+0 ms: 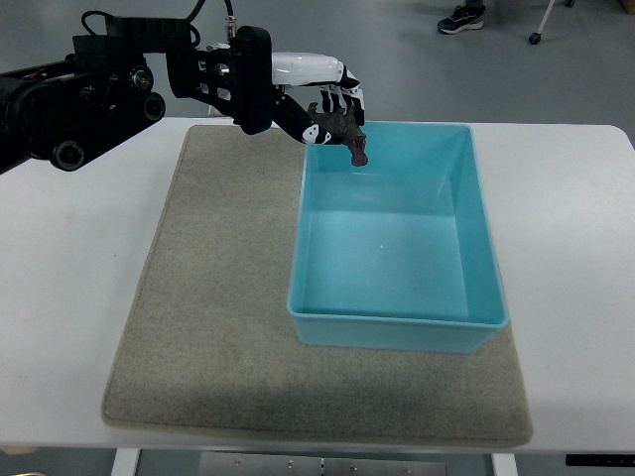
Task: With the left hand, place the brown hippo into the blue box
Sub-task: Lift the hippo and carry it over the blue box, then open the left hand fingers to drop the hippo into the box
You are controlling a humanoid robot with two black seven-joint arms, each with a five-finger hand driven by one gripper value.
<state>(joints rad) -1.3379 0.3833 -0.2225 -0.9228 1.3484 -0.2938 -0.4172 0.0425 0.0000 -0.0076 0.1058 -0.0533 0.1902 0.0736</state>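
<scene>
My left hand (335, 117) reaches in from the upper left, its fingers curled around the brown hippo (347, 136). The toy's head droops down over the far left corner of the blue box (398, 315), just above the rim. The box is a light blue open bin standing on the grey mat, and nothing lies inside it. My right hand does not show.
A grey felt mat (208, 297) covers the middle of the white table (69, 258). Beyond the far edge is grey floor, where a person's dark shoe (461, 18) and a caster wheel (535, 38) show.
</scene>
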